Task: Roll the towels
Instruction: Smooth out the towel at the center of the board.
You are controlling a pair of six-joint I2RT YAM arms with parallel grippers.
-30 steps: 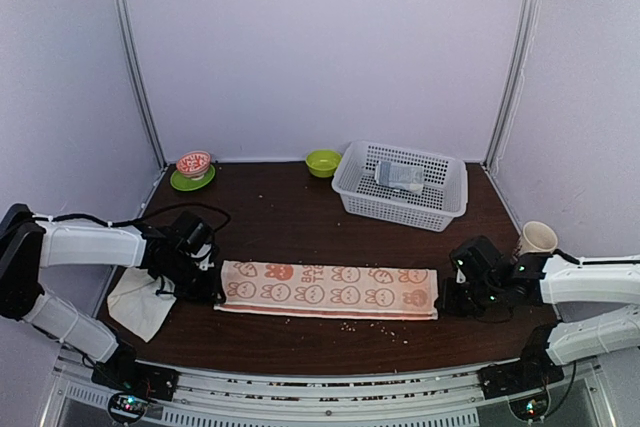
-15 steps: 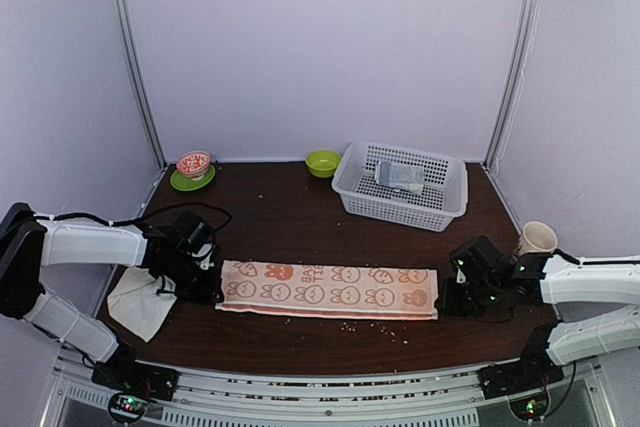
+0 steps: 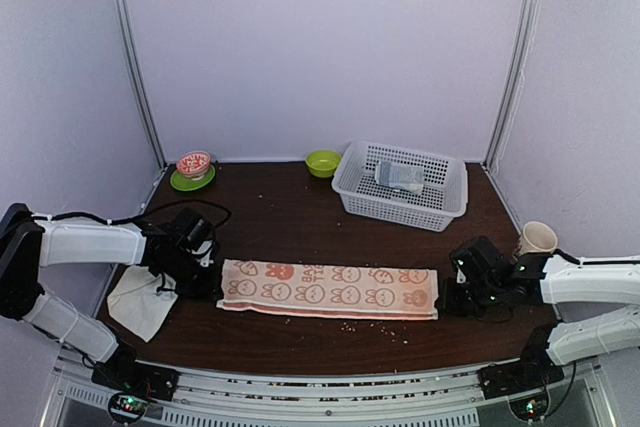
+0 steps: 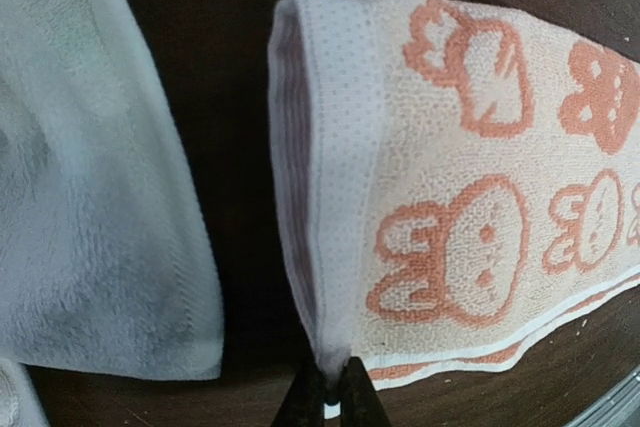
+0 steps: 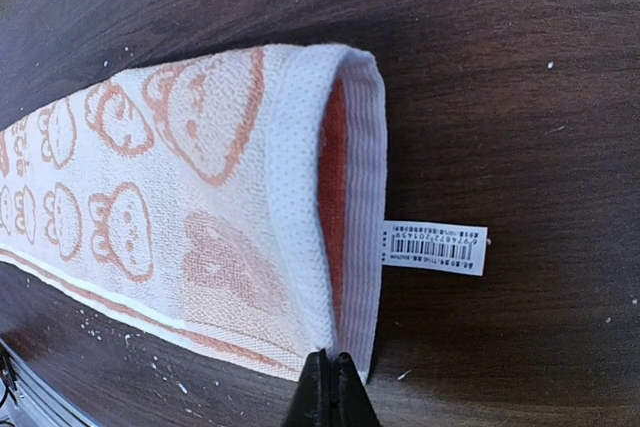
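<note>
Top view: the printed towel (image 3: 328, 290) lies flat between the left gripper (image 3: 214, 286) and right gripper (image 3: 446, 298), with the white towel (image 3: 136, 304) crumpled beside its left end.
Left wrist: the jaws pinch the printed towel's near corner.
Right wrist: the jaws are fully closed at the opposite corner, but whether they catch cloth is unclear. Only this view shows a label (image 5: 433, 248).

The dark brown tabletop (image 3: 290, 217) carries a patterned towel (image 3: 328, 289) at 6 o'clock, folded into a long strip lying from 9 toward 3 – a white barcode label (image 5: 433, 247) sticks out flat at its 3 o'clock end. A plain white towel (image 3: 138, 303) lies crumpled at 8 o'clock, just beside the strip's other end. A green saucer (image 3: 190, 182) sits at 10, a green bowl (image 3: 323, 162) at 12, a white basket (image 3: 400, 215) at 1 and a cup (image 3: 537, 238) at 3 – pale crumbs (image 3: 348, 326) dot the near edge.
</note>
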